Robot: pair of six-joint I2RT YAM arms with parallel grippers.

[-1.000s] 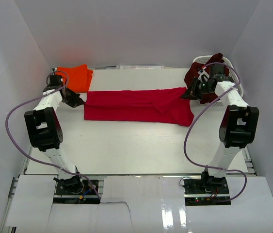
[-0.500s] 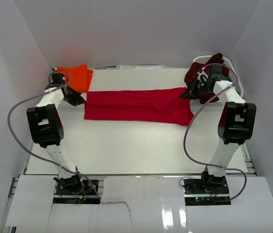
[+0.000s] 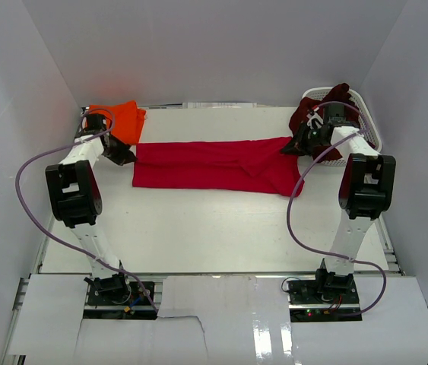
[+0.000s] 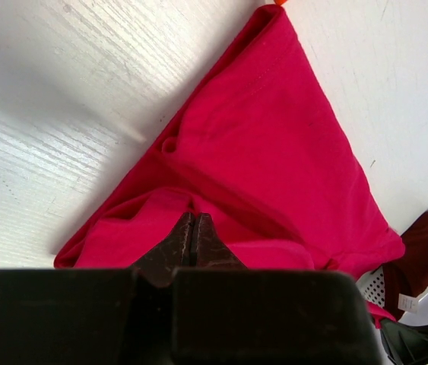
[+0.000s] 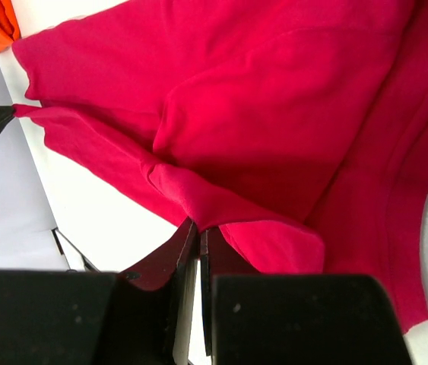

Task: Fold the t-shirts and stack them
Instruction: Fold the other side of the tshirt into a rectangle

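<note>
— How did the red shirt (image 3: 214,165) look?
— It lay as a long folded band across the far worktop (image 3: 214,228), rumpled at its right end.
— And the claws?
— The left claw (image 3: 128,158) pinched its left end, the right claw (image 3: 289,147) its right end.

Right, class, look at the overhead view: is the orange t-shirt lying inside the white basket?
No, the orange t-shirt lies at the far left, while the white basket stands at the far right.
</note>
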